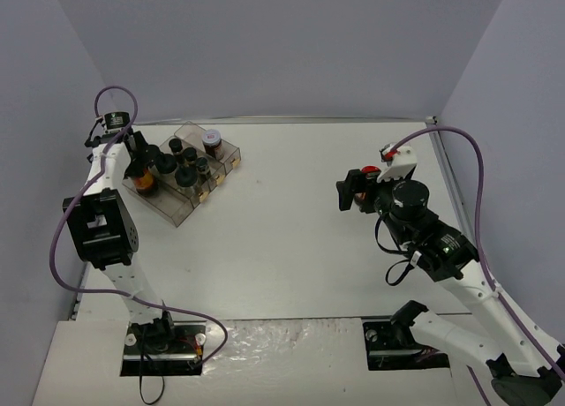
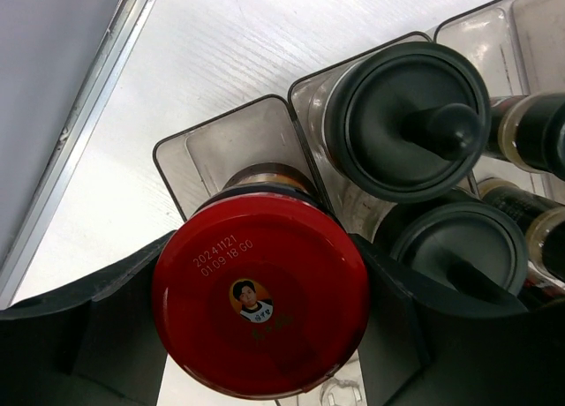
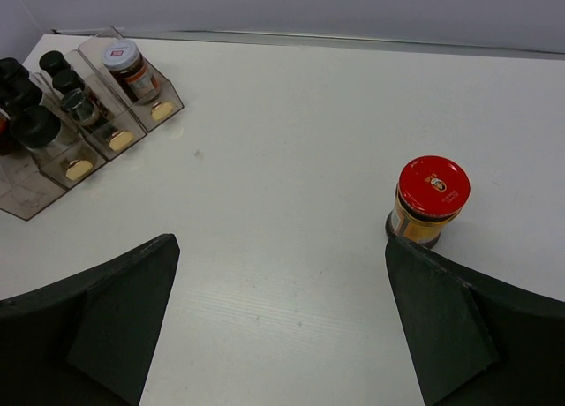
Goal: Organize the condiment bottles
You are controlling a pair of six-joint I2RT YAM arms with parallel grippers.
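Left gripper [image 1: 139,169], downturned, around red-lidded jar [image 2: 260,304]

Robot lab test cell — white table [image 1: 291,247], bare grey walls [image 1: 265,44], arm bases [image 1: 161,337] bolted at edge.

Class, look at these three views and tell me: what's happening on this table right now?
Two robot arms are sorting spice jars into a clear compartment tray. The left gripper is closed on a red-lidded jar at the tray's end compartment, beside black-capped jars already slotted in. A white-lidded jar sits at the tray's other side. The right gripper is open, facing a second red-lidded jar that stands upright alone on the table, not yet grasped.
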